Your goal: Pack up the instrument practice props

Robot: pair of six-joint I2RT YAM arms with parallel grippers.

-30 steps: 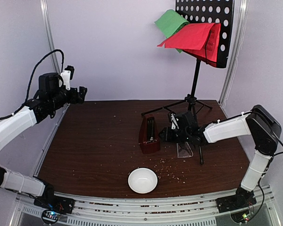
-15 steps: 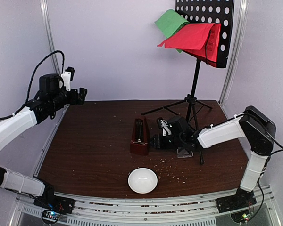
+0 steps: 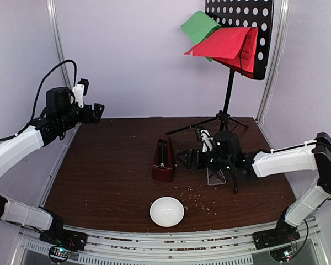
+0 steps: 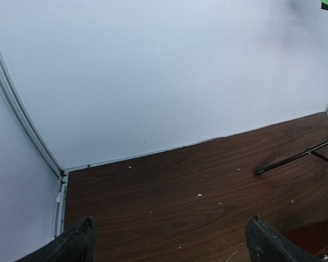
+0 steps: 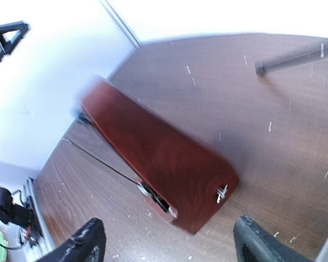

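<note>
Table (image 3: 110, 165): dark wood grain, pale walls on three sides, crumbs scattered over the near-right part.

Metronome (image 3: 164, 160): dark red-brown pyramid, upright at mid-table, slightly left of centre. In the right wrist view it (image 5: 158, 164) fills the middle of the frame, with a small metal key showing on its side. Its top is blurred.

Right pincer (image 3: 188, 159): low over the table, just right of the metronome and pointing left at it. Released: in the wrist view the two fingers of the pincer (image 5: 169, 245) stand wide apart at the bottom corners. The metronome lies beyond them and is not gripped.

Clear wedge cover (image 3: 215, 176): on the table under the right arm's wrist, beside the near leg of the stand and apart from the metronome.

Music stand (image 3: 240, 33): black perforated desk high at far right, on a thin pole, with the tripod legs spread on the far-right table. One leg tip shows in the left wrist view (image 4: 295, 158).

Red sheet (image 3: 223, 41): on the stand's desk, jutting left past its edge.

Green sheet (image 3: 198, 25): behind and above the red one, also hanging off to the left.

White bowl (image 3: 166, 211): near edge, centre, near of the metronome and well apart from it.

Left pincer (image 3: 96, 112): raised high at far left, over the table's left edge. Released and holding nothing: in its own view the fingers of the pincer (image 4: 169, 245) are spread wide over bare wood.
</note>
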